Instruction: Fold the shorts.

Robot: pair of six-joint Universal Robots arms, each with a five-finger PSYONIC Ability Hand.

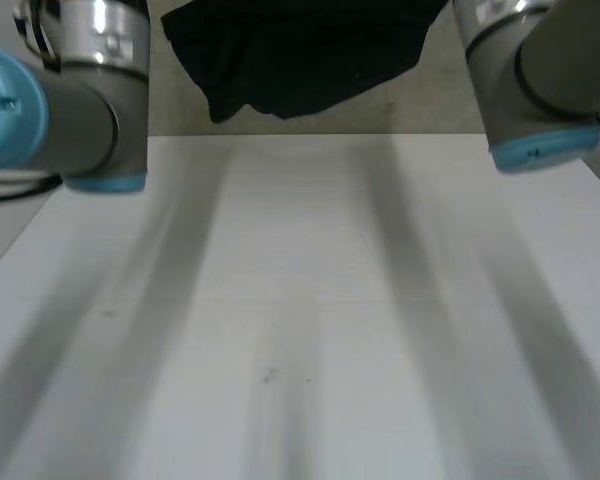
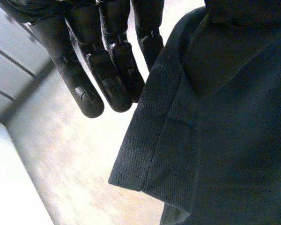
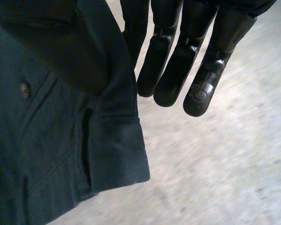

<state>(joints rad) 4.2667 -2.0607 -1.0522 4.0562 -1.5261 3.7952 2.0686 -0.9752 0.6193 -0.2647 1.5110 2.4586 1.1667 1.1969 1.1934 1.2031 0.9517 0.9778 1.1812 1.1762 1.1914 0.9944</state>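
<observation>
Shorts (image 1: 290, 55) aloft in straight-fingered pinch of left hand (image 2: 107, 70), right hand (image 3: 173, 70)

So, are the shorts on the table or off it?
Off: the shorts hang spread out in mid-air, past the far edge of the table.

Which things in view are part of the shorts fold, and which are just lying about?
Job:
- shorts, black, held up past the table's far edge
- left hand, at one side of them
- right hand, at the other side
- table, white, the folding surface

Not the job:
- floor beyond the table, background only
</observation>
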